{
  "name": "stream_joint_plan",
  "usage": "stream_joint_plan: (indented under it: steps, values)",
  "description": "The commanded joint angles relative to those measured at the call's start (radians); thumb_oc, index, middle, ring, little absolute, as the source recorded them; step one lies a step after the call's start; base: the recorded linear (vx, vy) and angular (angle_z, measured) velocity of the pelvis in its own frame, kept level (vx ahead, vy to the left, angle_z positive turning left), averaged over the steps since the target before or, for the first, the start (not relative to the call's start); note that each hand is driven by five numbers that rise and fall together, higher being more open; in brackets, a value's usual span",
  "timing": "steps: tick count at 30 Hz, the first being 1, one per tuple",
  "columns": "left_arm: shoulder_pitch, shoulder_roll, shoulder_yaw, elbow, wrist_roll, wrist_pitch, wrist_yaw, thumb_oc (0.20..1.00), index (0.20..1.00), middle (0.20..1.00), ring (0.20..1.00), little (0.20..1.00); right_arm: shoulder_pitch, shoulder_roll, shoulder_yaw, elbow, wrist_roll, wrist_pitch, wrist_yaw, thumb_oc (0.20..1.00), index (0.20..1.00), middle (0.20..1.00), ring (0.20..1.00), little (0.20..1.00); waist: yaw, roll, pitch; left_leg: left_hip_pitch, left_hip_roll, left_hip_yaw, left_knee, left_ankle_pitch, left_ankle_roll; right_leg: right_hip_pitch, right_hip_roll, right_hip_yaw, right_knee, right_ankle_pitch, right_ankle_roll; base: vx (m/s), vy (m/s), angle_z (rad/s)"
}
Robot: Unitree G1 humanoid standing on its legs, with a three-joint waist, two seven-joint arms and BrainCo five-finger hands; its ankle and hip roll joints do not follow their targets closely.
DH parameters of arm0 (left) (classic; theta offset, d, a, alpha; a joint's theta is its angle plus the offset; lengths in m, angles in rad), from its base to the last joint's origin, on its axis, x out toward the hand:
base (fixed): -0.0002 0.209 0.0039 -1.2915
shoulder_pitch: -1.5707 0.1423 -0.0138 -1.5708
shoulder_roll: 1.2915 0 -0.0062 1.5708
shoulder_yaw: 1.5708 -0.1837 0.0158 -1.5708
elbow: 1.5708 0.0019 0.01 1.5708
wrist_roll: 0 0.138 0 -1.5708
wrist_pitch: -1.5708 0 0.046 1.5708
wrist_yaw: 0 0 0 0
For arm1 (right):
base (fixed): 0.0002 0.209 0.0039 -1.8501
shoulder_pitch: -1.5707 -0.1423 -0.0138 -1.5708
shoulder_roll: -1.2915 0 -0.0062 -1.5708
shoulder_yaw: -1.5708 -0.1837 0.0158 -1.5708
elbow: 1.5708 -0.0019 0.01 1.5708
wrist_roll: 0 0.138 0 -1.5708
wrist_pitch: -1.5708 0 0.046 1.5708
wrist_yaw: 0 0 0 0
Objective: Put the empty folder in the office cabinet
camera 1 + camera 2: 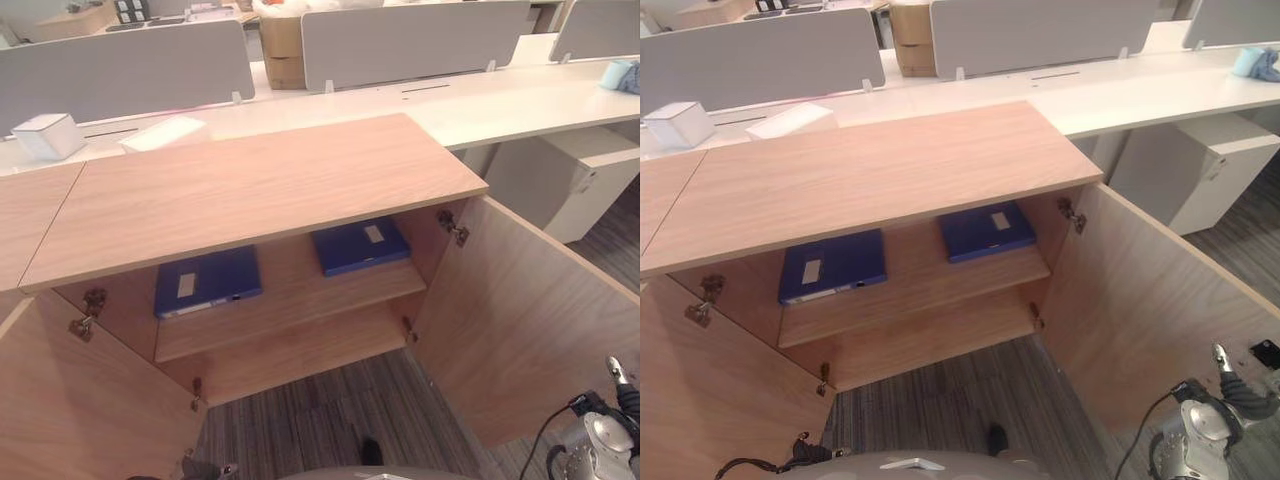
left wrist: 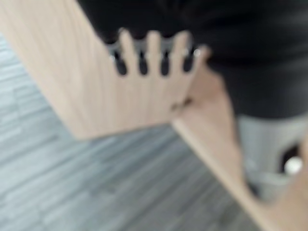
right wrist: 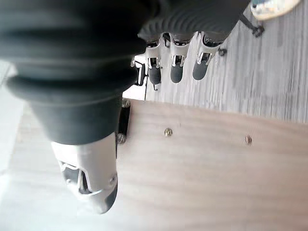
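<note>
Both doors of the office cabinet (image 1: 250, 190) stand open. 2 blue folders lie flat on its upper shelf (image 1: 290, 300): one (image 1: 207, 281) at 9 o'clock, another (image 1: 358, 244) at 3. Right hand (image 3: 91, 178) has straight fingers; left hand (image 2: 149, 53) fingers are straight.

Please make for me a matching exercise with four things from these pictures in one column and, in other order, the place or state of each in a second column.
1. left blue folder
2. white box
3. right cabinet door
4. cardboard box

A. swung open
B. on the white desk, far left
C. flat on the cabinet shelf
D. beyond the grey desk screens

Pairs: 1-C, 2-B, 3-A, 4-D
</note>
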Motion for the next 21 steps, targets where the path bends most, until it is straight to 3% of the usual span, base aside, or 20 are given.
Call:
stream_joint_plan:
  steps: [1,6,9,10,13,16,21]
  values:
    - [-0.027,0.067,-0.027,0.007,0.005,-0.017,0.023,1.0,1.0,1.0,1.0,1.0,-0.045,-0.107,-0.102,0.081,-0.118,0.003,-0.113,1.0,1.0,1.0,1.0,1.0,0.015,0.003,-0.003,0.005,0.032,-0.045,0.001,-0.092,-0.036,0.082,-0.055,0.031,0.075,-0.152,0.066,0.0,0.0,0.0]
    - [-0.032,0.078,-0.055,-0.007,0.004,-0.023,0.033,1.0,1.0,1.0,1.0,1.0,-0.087,-0.236,-0.177,0.309,-0.043,0.012,-0.135,1.0,1.0,1.0,1.0,1.0,0.022,-0.005,0.0,-0.002,0.03,-0.05,0.001,-0.083,-0.035,0.077,-0.055,0.034,0.076,-0.143,0.065,-0.01,-0.006,0.0]
    - [-0.037,0.091,-0.072,-0.002,-0.013,-0.031,0.017,1.0,1.0,1.0,1.0,1.0,-0.107,-0.368,-0.19,0.49,0.082,0.014,0.005,1.0,1.0,1.0,1.0,1.0,0.025,-0.015,0.005,-0.006,0.031,-0.049,0.001,-0.08,-0.038,0.073,-0.054,0.037,0.076,-0.141,0.068,0.0,0.0,0.0]
    - [-0.037,0.091,-0.072,-0.002,-0.013,-0.031,0.017,1.0,1.0,1.0,1.0,1.0,-0.107,-0.368,-0.19,0.49,0.082,0.014,0.005,1.0,1.0,1.0,1.0,1.0,0.025,-0.015,0.005,-0.006,0.031,-0.049,0.001,-0.08,-0.038,0.073,-0.054,0.037,0.076,-0.141,0.068,0.0,0.0,0.0]
    - [-0.036,0.106,-0.075,0.017,-0.023,-0.033,-0.009,1.0,1.0,1.0,1.0,1.0,-0.125,-0.446,-0.165,0.603,0.16,0.043,0.157,1.0,1.0,1.0,1.0,1.0,0.025,-0.018,0.007,0.001,0.035,-0.044,0.001,-0.09,-0.042,0.078,-0.051,0.04,0.073,-0.148,0.072,0.0,0.0,0.0]
    - [-0.035,0.115,-0.078,0.03,-0.027,-0.035,-0.035,1.0,1.0,1.0,1.0,1.0,-0.136,-0.502,-0.139,0.636,0.158,0.06,0.247,1.0,1.0,1.0,1.0,1.0,0.023,-0.02,0.008,0.002,0.037,-0.04,0.001,-0.088,-0.045,0.079,-0.05,0.041,0.071,-0.147,0.072,0.0,-0.023,-0.05]
    - [-0.034,0.118,-0.083,0.026,-0.028,-0.041,-0.053,1.0,1.0,1.0,1.0,1.0,-0.163,-0.527,-0.094,0.631,0.146,0.065,0.303,1.0,1.0,1.0,1.0,1.0,0.027,-0.021,0.006,0.005,0.038,-0.037,0.001,-0.087,-0.046,0.082,-0.049,0.039,0.068,-0.146,0.072,0.0,-0.004,-0.01]
